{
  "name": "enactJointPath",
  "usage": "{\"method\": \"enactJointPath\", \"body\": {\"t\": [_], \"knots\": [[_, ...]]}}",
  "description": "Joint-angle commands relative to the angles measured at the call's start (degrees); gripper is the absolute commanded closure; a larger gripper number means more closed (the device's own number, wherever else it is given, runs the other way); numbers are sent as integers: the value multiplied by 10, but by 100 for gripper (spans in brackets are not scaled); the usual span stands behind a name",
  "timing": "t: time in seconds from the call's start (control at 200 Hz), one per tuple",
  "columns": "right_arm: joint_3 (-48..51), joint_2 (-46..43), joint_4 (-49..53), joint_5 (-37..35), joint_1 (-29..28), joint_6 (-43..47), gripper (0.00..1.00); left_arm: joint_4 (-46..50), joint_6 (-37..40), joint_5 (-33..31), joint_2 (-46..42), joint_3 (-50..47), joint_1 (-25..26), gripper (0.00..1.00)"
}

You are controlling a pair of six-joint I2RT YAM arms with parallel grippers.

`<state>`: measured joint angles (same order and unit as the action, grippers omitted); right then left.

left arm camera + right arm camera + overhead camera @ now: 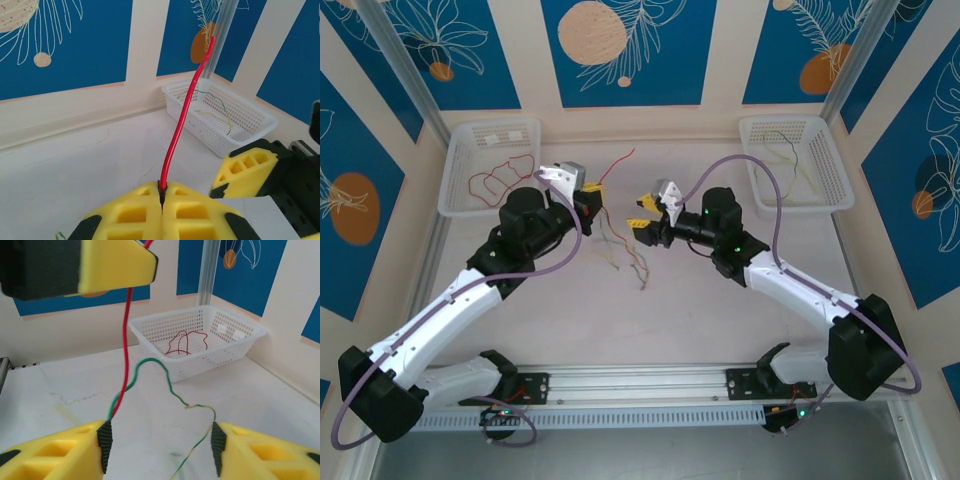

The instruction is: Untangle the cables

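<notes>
- The table [720, 310] carries the whole job. The tangle [620, 255] of thin cables lies loose at its middle, between the two arms, and everything else is set around that tangle.
- The left basket [455, 160] stands well behind and to the left of the tangle, with a looped red wire [500, 180] lying alone in it. The right basket [835, 170], well behind and to the right of the tangle, holds pale yellow and green wires [790, 155]. Judging by this sorting, the baskets serve as drop places for freed strands.
- The left pincer [161, 197] hangs just behind and to the left of the tangle, pressed together on the red cable [182, 120], whose free end stands up and away from the tangle. The raised hold probably serves to draw this strand clear of the others.
- The right pincer [160, 440] faces it, just behind and to the right of the tangle, its yellow fingers [60, 450] spread with nothing pinched. The red cable hangs down from the left pincer past one of those fingers.
- The green cable [150, 362] rises from the tangle in a hump between the spread fingers, crossing the red cable low down. It is likely the strand to be pinned while the red one is drawn off. Whether the two are knotted at the crossing cannot be told.
</notes>
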<state>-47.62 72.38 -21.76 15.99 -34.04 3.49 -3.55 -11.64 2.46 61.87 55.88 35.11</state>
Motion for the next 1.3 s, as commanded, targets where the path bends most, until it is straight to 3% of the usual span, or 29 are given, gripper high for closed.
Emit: {"method": "enactJointPath", "body": {"t": [0.0, 0.1, 0.215, 0.37, 0.485, 0.62, 0.78, 0.96, 1.17, 1.295], "knots": [[23, -42, -36, 32, -3, -70, 41, -12, 2, 3, -11, 4, -1, 100], [28, -60, -19, 66, -9, -96, 41, -17, 16, 26, -5, 8, -2, 100], [5, -60, 37, 13, 1, -134, 38, -64, 52, 144, -4, -5, -1, 100], [-46, -26, 83, -1, 66, -317, 36, -130, 79, 246, -4, -32, -1, 100], [-76, 11, 120, 32, 112, -489, 37, -153, 88, 251, -1, -47, -1, 100], [-62, 30, 86, 102, 144, -634, 37, -179, 95, 268, 1, -63, -1, 100], [-115, 63, 204, 169, 128, -671, 36, -171, 106, 267, 1, -65, -1, 100], [-121, 89, 216, 216, 100, -731, 34, -171, 106, 266, 3, -67, 0, 100], [-136, 119, 171, 225, 56, -789, 33, -168, 111, 265, 5, -68, 1, 100], [-121, 146, 75, 211, 36, -868, 32, -169, 112, 267, 11, -67, 3, 100]]}}
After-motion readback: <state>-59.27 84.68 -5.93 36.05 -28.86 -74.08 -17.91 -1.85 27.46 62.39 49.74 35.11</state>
